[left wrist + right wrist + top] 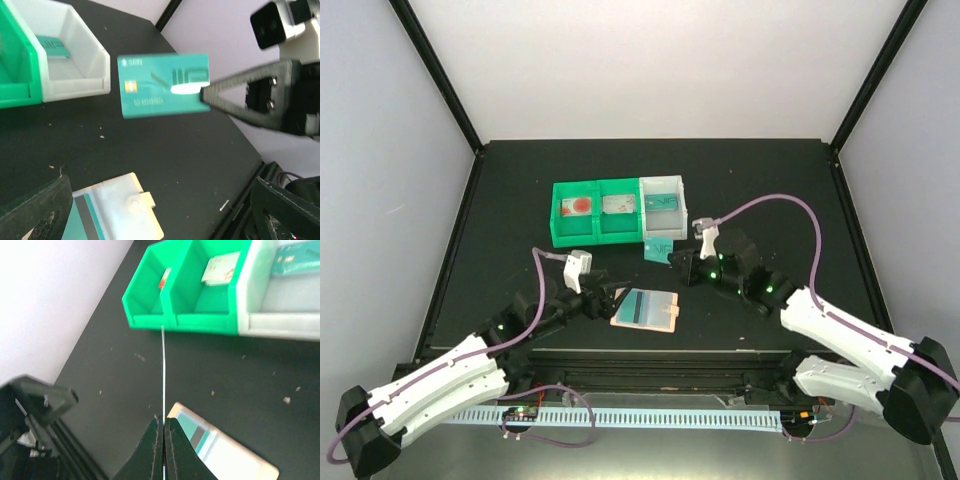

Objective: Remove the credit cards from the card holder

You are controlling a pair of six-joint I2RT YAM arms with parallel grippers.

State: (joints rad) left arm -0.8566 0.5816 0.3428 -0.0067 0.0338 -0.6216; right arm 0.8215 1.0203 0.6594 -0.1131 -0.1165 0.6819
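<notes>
Credit cards show in three places. One teal card (165, 85) is held off the desk (770, 190), with the right fingers (150, 452) pressed together on its edge. The left wrist view shows its printed face, with a chip and a line of digits, and shows it apart from the bin tray (575, 238). The right wrist view shows only its edge, a thin pale line rising from the fingertips. From above it appears as a small teal patch just in front of the tray's white compartment.

A second card (186, 424), teal with a grey stripe, sits in the card holder (667, 312) and is partly exposed. The holder lies flat on the desk between the two arms, near the front edge.

A third card (295, 260) lies inside the white compartment. The right wrist view also shows small white and red items in the two green compartments.

The left fingers (35, 215) stand wide apart and hold nothing. From above they are just left of the holder, and their own camera shows the holder's corner and side tab low between them.
</notes>
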